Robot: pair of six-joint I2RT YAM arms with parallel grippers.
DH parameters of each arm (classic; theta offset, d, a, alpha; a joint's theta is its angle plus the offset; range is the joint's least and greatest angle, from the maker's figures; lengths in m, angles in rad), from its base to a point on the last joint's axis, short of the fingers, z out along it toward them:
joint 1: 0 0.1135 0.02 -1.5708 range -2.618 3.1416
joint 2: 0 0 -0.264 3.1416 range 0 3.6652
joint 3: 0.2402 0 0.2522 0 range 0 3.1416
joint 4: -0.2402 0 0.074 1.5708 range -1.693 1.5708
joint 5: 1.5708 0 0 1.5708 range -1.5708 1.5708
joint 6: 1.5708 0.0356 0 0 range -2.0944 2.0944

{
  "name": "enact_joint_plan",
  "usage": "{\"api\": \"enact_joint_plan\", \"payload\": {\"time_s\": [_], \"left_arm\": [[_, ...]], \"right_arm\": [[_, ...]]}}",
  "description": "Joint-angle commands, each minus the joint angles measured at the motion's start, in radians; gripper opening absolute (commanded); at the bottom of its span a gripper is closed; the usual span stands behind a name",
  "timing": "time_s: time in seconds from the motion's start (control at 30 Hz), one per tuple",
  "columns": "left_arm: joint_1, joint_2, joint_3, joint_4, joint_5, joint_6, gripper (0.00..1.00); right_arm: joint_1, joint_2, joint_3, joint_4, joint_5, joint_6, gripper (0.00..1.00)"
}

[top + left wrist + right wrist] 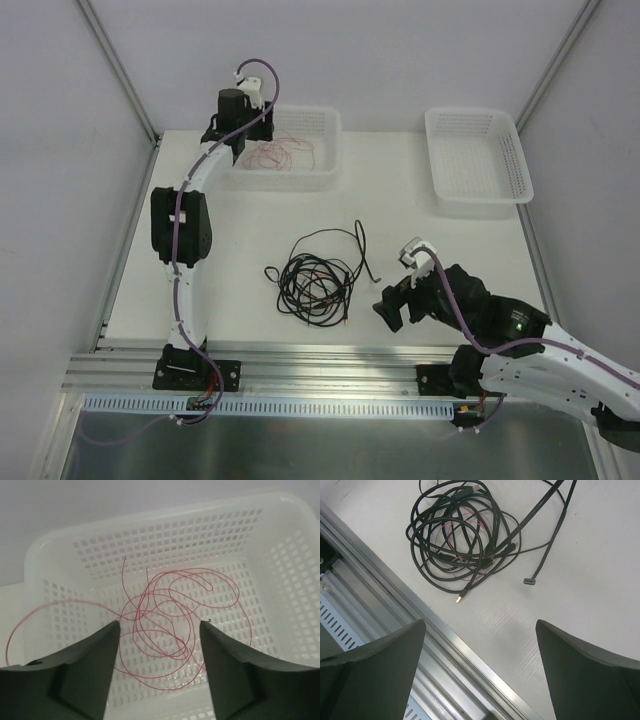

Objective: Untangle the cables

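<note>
A tangle of black cables (315,277) with small end plugs and a fine red-pink wire woven through lies on the table's middle; it also shows in the right wrist view (462,535). A loose red-pink wire (170,615) lies coiled in the left white basket (325,125), one end trailing over its left rim. My left gripper (160,625) is open and empty just above that wire, over the basket (280,580). My right gripper (480,625) is open and empty above the table's near edge, right of the black tangle, also seen from above (392,303).
A second white basket (475,160) stands at the back right. An aluminium rail (300,365) runs along the table's near edge, also in the right wrist view (395,600). White walls close the sides and back.
</note>
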Motion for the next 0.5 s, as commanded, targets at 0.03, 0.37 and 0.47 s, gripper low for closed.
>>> {"api": "enact_joint_plan", "payload": {"time_s": [0.03, 0.37, 0.47], "left_arm": [[-0.003, -0.189, -0.096, 0.049, 0.043, -0.032, 0.76], [-0.044, -0.702, -0.507, -0.062, 0.056, -0.274, 0.99], [-0.075, -0.862, -0.662, -0.134, 0.044, -0.363, 0.99]], "right_arm": [[0.001, 0.039, 0.005, 0.050, 0.018, 0.022, 0.97], [-0.003, 0.195, 0.047, 0.072, 0.060, 0.157, 0.97], [-0.011, 0.249, 0.061, 0.069, 0.104, 0.226, 0.97]]}}
